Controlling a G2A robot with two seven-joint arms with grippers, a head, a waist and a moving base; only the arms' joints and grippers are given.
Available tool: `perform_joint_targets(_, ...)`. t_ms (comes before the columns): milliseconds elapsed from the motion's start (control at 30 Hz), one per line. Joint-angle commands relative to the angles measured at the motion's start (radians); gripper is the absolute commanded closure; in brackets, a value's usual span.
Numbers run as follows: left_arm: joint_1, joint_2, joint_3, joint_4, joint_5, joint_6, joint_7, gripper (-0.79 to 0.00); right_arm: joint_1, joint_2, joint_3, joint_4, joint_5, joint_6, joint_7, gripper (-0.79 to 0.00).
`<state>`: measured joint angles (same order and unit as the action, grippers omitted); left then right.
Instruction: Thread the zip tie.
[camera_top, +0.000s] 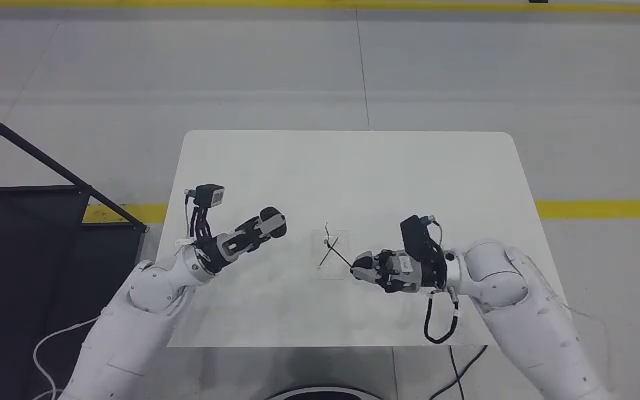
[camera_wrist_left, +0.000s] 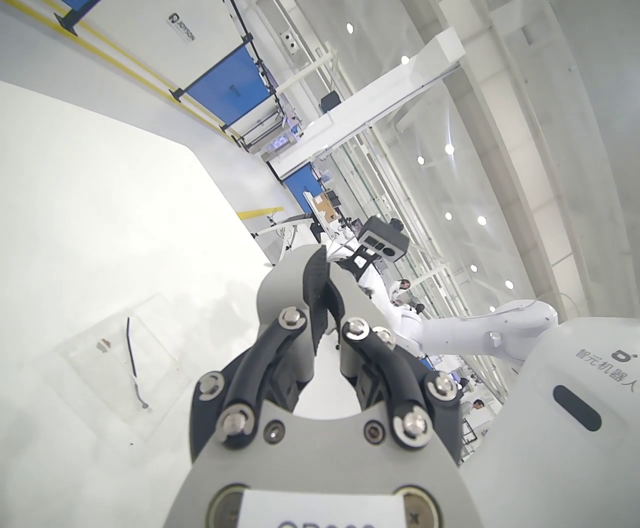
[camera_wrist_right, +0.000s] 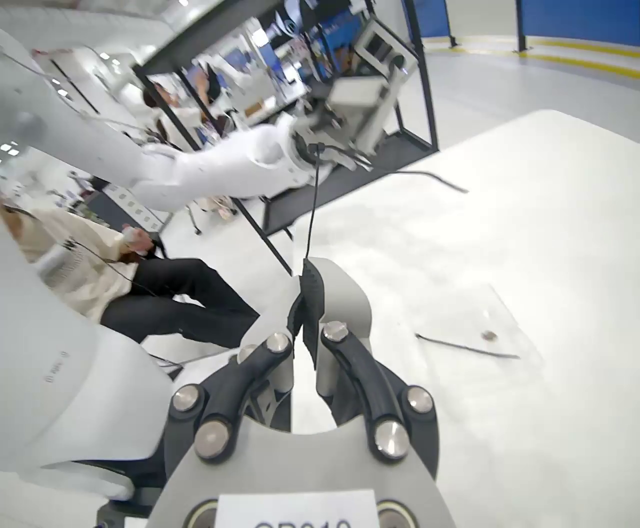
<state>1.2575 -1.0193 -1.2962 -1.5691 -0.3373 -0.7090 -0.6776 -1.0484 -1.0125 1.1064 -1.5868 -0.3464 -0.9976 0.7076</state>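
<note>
My right gripper (camera_wrist_right: 305, 270) is shut on a thin black zip tie (camera_wrist_right: 314, 200), which sticks straight out past the fingertips with its small head at the far end. In the top view this gripper (camera_top: 358, 266) sits right of the table's middle, the held tie reaching over a clear plate (camera_top: 323, 238). A second black zip tie (camera_wrist_right: 467, 346) lies flat on that plate (camera_wrist_right: 505, 312); the left wrist view shows it too (camera_wrist_left: 133, 361). My left gripper (camera_wrist_left: 320, 265) is shut with nothing between its pads, hovering left of the plate (camera_top: 277, 221).
The white table (camera_top: 420, 180) has free room at the back and right. A black frame and dark panel (camera_top: 45, 230) stand off the table's left edge. A loose black cable (camera_wrist_right: 432, 177) hangs from the right arm.
</note>
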Motion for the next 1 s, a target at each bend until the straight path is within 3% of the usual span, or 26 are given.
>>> perform_joint_targets(0, 0.014, 0.003, -0.021, -0.006, -0.011, 0.012, -0.004, -0.431, -0.021, -0.004, 0.009, -0.061, -0.227, 0.104, -0.042, 0.000)
perform_joint_targets(33, 0.020, 0.005, -0.029, -0.010, -0.016, 0.015, -0.008, -0.748, -0.034, -0.005, 0.005, -0.099, -0.306, 0.145, -0.053, 0.000)
perform_joint_targets(67, 0.026, 0.006, -0.035, -0.012, -0.021, 0.019, -0.011, -0.785, -0.048, -0.005, 0.000, -0.133, -0.376, 0.184, -0.056, 0.000)
perform_joint_targets(133, 0.036, 0.007, -0.041, -0.018, -0.041, 0.028, -0.022, -0.785, -0.074, -0.006, -0.006, -0.177, -0.453, 0.251, -0.066, 0.000)
perform_joint_targets(433, 0.041, 0.008, -0.043, -0.022, -0.054, 0.030, -0.042, -0.785, -0.074, -0.006, -0.006, -0.177, -0.453, 0.251, -0.066, 0.000)
perform_joint_targets(533, 0.041, 0.008, -0.043, -0.022, -0.054, 0.030, -0.042, -0.785, -0.080, -0.005, -0.011, -0.219, -0.518, 0.306, -0.036, 0.000)
perform_joint_targets(633, 0.041, 0.008, -0.043, -0.022, -0.054, 0.030, -0.042, -0.785, -0.088, -0.004, -0.025, -0.326, -0.635, 0.434, 0.071, 0.000)
perform_joint_targets(800, 0.044, 0.007, -0.043, -0.028, -0.049, 0.040, -0.030, -0.785, -0.084, -0.011, -0.094, -0.512, -0.871, 0.675, 0.357, 0.000)
perform_joint_targets(967, 0.065, 0.007, -0.059, -0.044, -0.028, 0.069, -0.002, -0.785, -0.029, -0.038, -0.254, -0.581, -1.134, 0.776, 0.589, 0.000)
